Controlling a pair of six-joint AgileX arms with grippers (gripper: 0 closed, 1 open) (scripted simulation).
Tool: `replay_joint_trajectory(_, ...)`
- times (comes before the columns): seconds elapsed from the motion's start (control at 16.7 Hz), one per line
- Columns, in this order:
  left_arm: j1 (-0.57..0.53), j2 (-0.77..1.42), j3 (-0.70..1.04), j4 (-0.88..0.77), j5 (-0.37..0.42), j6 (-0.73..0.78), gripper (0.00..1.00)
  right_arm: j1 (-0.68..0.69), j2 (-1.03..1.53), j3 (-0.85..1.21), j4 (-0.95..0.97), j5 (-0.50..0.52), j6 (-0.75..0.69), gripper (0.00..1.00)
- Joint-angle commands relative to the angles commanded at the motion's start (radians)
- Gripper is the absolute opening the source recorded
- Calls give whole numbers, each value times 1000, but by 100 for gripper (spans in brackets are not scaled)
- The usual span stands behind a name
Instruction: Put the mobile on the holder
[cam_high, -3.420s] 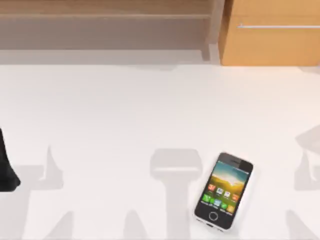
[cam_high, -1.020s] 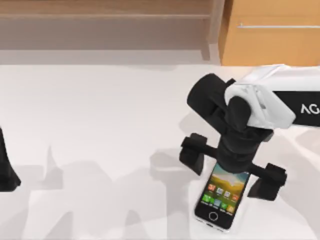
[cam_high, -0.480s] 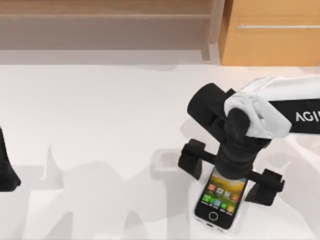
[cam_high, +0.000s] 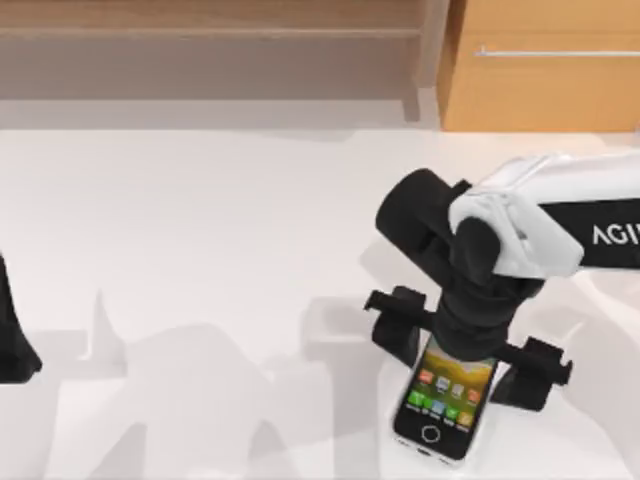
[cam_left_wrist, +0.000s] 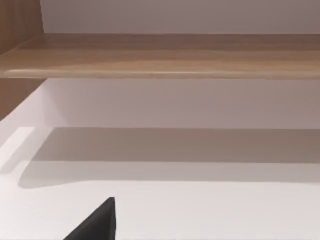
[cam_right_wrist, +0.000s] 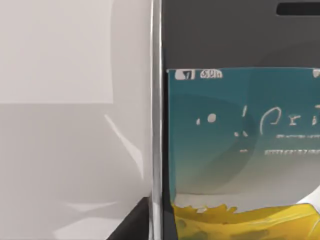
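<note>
The mobile (cam_high: 445, 400) lies flat on the white table near the front, right of centre, its orange-green screen facing up. My right gripper (cam_high: 465, 352) hangs straight over its upper end, closed on its sides. One black finger (cam_high: 396, 322) stands to the left of the phone and the other to its right, both pressing on it. The right wrist view looks closely at the mobile's top corner (cam_right_wrist: 240, 125). The black holder (cam_high: 14, 335) stands at the table's far left edge, partly cut off. My left arm stays parked, its wrist camera facing the back shelf.
A wooden shelf (cam_high: 210, 35) and a wooden drawer cabinet (cam_high: 545, 85) run along the back of the table. A black wedge (cam_left_wrist: 97, 225) sits at the lower edge of the left wrist view; I cannot tell what it is.
The right arm came in from the right and settled over the mobile. In the last second its fingers closed in, and they now straddle the phone's upper end. The phone has barely shifted.
</note>
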Motion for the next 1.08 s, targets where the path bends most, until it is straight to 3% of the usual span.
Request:
replay_joint_trajectory(0.24,0,0,0,0,0,0,100,0,0,0,0,0,0,2)
replay_joint_trajectory(0.3,0,0,0,0,0,0,100,0,0,0,0,0,0,0)
replay_joint_trajectory(0.72,0,0,0,0,0,0,100,0,0,0,0,0,0,0)
replay_joint_trajectory(1.08,0,0,0,0,0,0,100,-1,-84,47,-125,13,-13,0)
